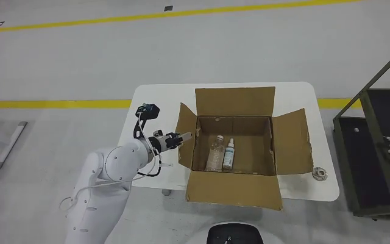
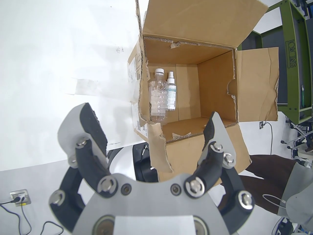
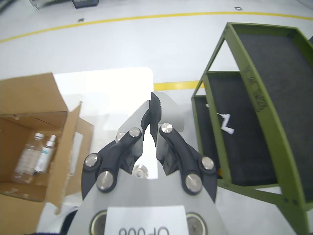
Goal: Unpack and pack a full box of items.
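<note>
Left gripper [image 2: 149, 113]: fingers spread wide with nothing between them, hanging just outside the left wall of the cardboard box [image 2: 195, 13], whose four flaps are folded out. Right gripper [image 3: 153, 103]: pads pressed together on nothing, held off to the box's right, clear of the table [image 1: 158, 104]. Contents we count at two, both on the box floor, left of its middle. The first is a clear water bottle [image 2: 158, 96] lying on its side. The second is a small spray bottle [image 2: 171, 94] on its side just beside it, on the side away from the left wall. Their long axes run parallel, from the near wall to the far wall, with the cap and the nozzle both pointing away from the robot. We judge the water bottle light, thin-walled and smooth, likely to roll or give under a hard squeeze, and best pinched across its ribbed middle. We judge the spray bottle light and stiffer, best taken across the labelled body below the nozzle.
</note>
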